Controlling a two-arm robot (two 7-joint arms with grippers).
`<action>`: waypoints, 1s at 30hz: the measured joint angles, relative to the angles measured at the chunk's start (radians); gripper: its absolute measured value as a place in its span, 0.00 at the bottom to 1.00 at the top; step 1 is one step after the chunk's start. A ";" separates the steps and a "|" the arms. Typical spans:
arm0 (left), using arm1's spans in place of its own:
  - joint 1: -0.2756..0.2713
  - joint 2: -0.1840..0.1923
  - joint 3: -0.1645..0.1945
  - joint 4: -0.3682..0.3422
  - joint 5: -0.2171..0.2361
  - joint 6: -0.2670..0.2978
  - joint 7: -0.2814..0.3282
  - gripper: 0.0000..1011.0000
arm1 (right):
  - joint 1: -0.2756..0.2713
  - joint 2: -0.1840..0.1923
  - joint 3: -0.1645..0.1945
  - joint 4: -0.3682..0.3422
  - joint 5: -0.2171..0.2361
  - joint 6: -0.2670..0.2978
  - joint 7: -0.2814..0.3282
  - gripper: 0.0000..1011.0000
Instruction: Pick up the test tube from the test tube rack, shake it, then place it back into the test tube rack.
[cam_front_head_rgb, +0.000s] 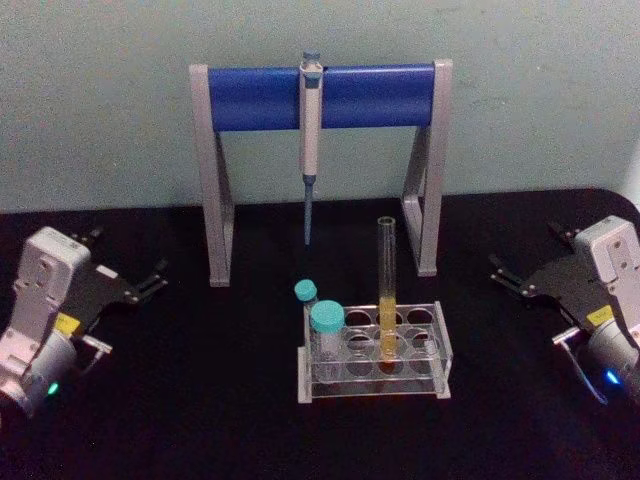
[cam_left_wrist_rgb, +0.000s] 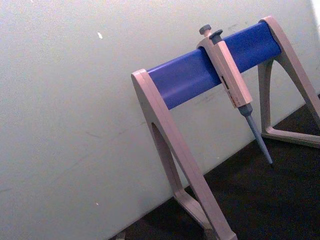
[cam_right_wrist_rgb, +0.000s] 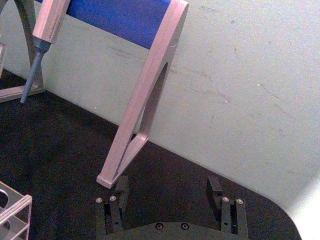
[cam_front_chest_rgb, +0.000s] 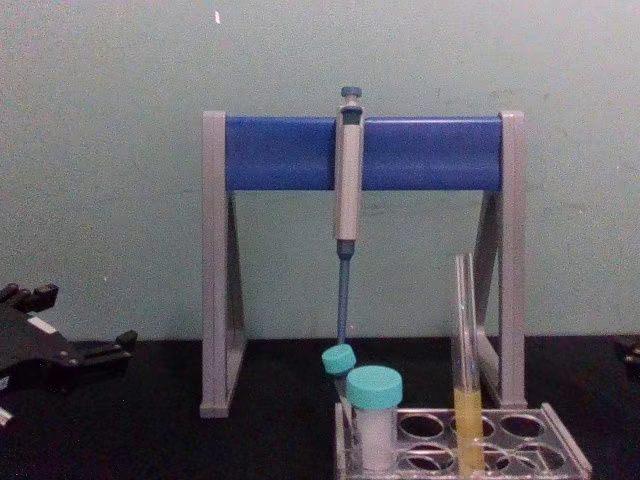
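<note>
Test tube upright in test tube rack, just right of teal-capped tubes; yellow-orange liquid low down. Thin uncapped glass: probably light, slick, brittle, prone to spill. Best pinched gently on the bare upper wall, kept vertical. Left gripper and right gripper well clear either side, fingers spread, empty.

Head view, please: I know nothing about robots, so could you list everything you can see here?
test tube: one, clear with yellow-orange liquid, upright in the rack
test tube rack: one, clear, middle of the table
capped tubes: two, whitish with teal caps, rack's left end
pipette: one, grey and blue, hanging from the stand's bar
pipette stand: one, grey legs, blue bar, behind the rack
table: one, black
wall: pale green, behind
left gripper: one, black fingers, open, table's left side
right gripper: one, black fingers, open, table's right side
</note>
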 joint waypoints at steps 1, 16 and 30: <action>0.000 0.000 0.000 0.000 0.000 0.000 0.000 1.00 | 0.000 0.000 0.000 0.000 0.000 0.000 0.000 0.99; 0.000 0.000 0.000 0.000 0.000 0.000 0.000 1.00 | 0.000 0.000 0.000 0.000 0.000 0.000 0.000 0.99; 0.000 0.000 0.000 0.000 0.000 0.000 0.000 1.00 | -0.001 -0.001 0.002 0.000 -0.001 0.000 0.002 0.99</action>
